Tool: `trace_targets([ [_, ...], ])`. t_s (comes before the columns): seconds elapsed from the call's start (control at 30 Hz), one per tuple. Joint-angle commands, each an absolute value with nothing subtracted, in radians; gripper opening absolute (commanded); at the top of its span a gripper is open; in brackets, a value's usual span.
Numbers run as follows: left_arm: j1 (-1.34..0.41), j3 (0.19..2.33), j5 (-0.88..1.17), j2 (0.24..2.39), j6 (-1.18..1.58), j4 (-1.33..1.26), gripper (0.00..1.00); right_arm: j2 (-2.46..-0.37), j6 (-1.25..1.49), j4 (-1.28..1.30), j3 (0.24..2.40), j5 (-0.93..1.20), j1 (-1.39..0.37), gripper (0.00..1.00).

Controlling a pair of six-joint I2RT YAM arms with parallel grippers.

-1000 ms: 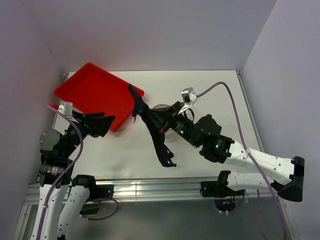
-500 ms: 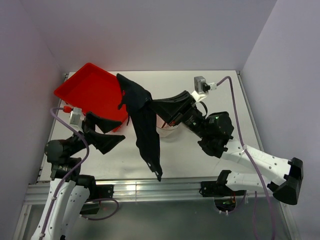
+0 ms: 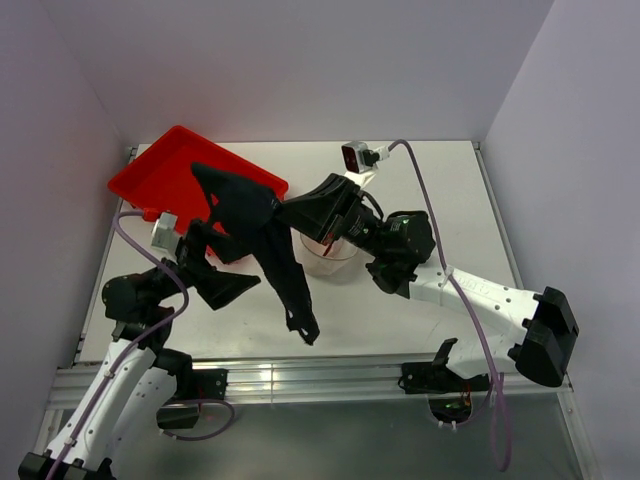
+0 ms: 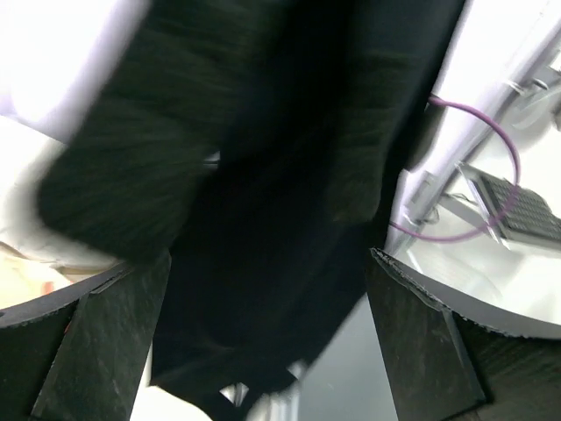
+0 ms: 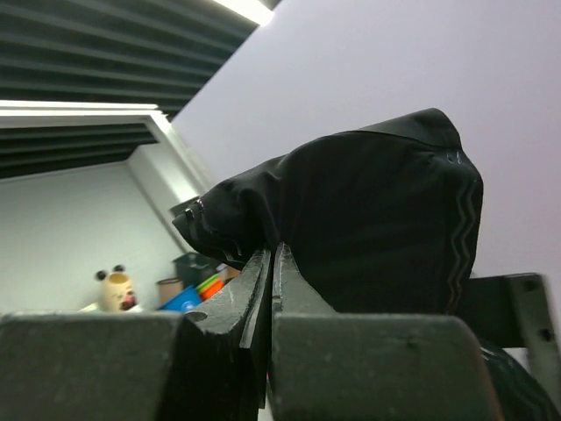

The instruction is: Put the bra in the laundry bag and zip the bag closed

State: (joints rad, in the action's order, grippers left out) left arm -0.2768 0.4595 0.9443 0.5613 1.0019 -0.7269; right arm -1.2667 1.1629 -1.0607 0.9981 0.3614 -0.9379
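The right hand [image 5: 272, 263] is pressed together on a fold of the black cloth [image 3: 275, 255]. It holds the cloth up above the laundry bag [image 3: 330, 258], so that it dangles in a long limp strip on the side of the bag toward the red tray [image 3: 165, 180]. The left hand [image 4: 267, 263] is spread wide and grips nothing, and the cloth hangs just in front of its fingers. The bag itself, a round white mesh pouch, rests on the table [image 3: 430, 190] beneath the right hand. The bra [image 4: 24, 267] is hard to place — the black cloth in the right hand is probably it, above the bag. By the look of it, the bra will handle as light, soft and floppy. It will sag and fold from any single pinch, and a strap could catch on the bag's rim or zip. A pinch on bunched fabric near its middle should carry it most compactly. The bag looks light too, with stiff rims — likely to skid when pushed, so the free hand would do best to steady it at the rim.
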Motion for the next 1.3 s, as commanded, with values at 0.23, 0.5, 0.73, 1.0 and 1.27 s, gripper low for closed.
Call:
trace_targets([
  [0.23,-0.281,0.497,0.687,0.43,0.778,-0.473,0.99,-1.236,1.244,-1.19,1.043,0.429,-0.925,0.0],
  [0.5,-0.287,0.496,0.903,0.54,0.971,-0.822,0.99,-1.287,1.31,-1.25,1.052,0.456,-0.925,0.0],
  [0.73,-0.334,0.465,0.934,0.621,1.106,-1.052,0.98,-1.304,1.318,-1.261,1.051,0.453,-0.923,0.0],
  [1.0,-0.37,0.463,0.94,0.604,1.104,-1.039,0.88,-1.307,1.313,-1.267,1.022,0.433,-0.893,0.0],
  [1.27,-0.397,0.471,0.922,0.615,1.097,-1.039,0.33,-1.324,1.324,-1.267,1.023,0.437,-0.881,0.0],
])
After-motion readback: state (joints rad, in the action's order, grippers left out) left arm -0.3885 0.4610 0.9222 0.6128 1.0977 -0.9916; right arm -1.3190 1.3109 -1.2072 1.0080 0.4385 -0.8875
